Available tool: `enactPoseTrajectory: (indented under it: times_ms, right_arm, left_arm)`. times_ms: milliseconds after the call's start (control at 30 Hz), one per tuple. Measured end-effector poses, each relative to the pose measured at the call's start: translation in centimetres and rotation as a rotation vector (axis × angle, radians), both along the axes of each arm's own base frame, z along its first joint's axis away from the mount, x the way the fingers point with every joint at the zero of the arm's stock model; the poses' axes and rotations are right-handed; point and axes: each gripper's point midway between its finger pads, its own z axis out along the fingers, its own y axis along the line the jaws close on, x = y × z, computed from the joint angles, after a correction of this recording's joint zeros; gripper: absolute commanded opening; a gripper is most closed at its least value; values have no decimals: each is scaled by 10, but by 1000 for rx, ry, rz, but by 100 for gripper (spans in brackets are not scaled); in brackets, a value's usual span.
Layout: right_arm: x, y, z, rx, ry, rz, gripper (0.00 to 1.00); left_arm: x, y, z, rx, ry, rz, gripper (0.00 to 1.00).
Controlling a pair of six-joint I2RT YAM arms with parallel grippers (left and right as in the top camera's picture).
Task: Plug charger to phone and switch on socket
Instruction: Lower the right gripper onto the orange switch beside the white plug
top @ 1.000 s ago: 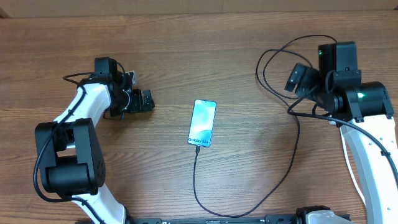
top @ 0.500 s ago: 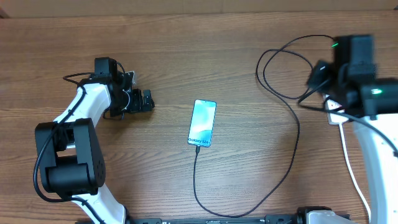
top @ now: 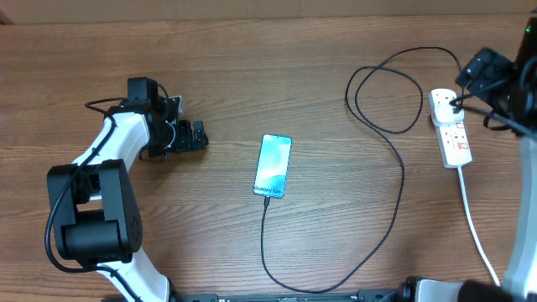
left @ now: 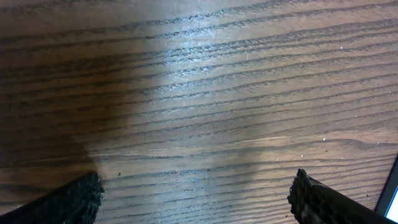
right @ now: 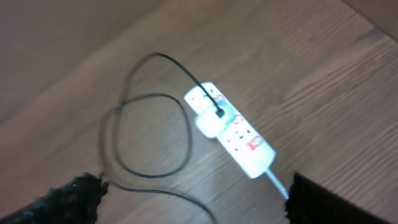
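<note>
The phone (top: pixel 273 165) lies screen-up and lit at the table's middle. The charger's black cable (top: pixel 394 210) meets its near edge, curves right, loops and ends plugged into the far end of the white socket (top: pixel 451 130) at the right. My right gripper (right: pixel 196 199) hangs open high above the socket (right: pixel 233 127), nothing between its fingers; the arm (top: pixel 495 75) is at the frame's right edge. My left gripper (top: pixel 197 137) rests low over bare wood left of the phone, open and empty (left: pixel 196 196). A corner of the phone (left: pixel 392 202) shows at that view's right edge.
The socket's white lead (top: pixel 474 226) runs toward the table's near right edge. The cable loop (right: pixel 149 127) lies left of the socket. Bare wood surrounds the phone on both sides.
My right arm has swung right and risen off the socket, which now shows fully. The left arm, phone and cable have not moved.
</note>
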Motion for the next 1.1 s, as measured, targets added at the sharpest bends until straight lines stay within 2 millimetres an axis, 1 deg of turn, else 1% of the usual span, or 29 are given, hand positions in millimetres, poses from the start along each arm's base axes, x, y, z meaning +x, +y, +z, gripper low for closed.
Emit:
enactPoseTrajectory:
  times_ms: [100,267,467,667,800,867,933,1100]
  right_arm:
    - [7,-15,-24,15,68,-29,100]
    - [12,-37,-62,63,163,-93,100]
    - [16,-57,-97,101,241,-153,100]
    - [13,-93,-133,135,288,-272,100]
    - [6,-115,-159,166,304,-358,100]
    - [5,-122,-172,185,307,-384,100]
    - [9,-126,-187,209,302,-395,100]
    - [12,-122,-217,262,339,-393,100]
  left_arm:
    - [0,0,0,0,0,0,100]
    - [0,0,0,0,0,0,99]
    - [0,0,0,0,0,0,100]
    - [0,0,0,0,0,0,99]
    - [0,0,0,0,0,0,100]
    - [0,0,0,0,0,0,100]
    - [0,0,0,0,0,0,100]
    - [0,0,0,0,0,0,100]
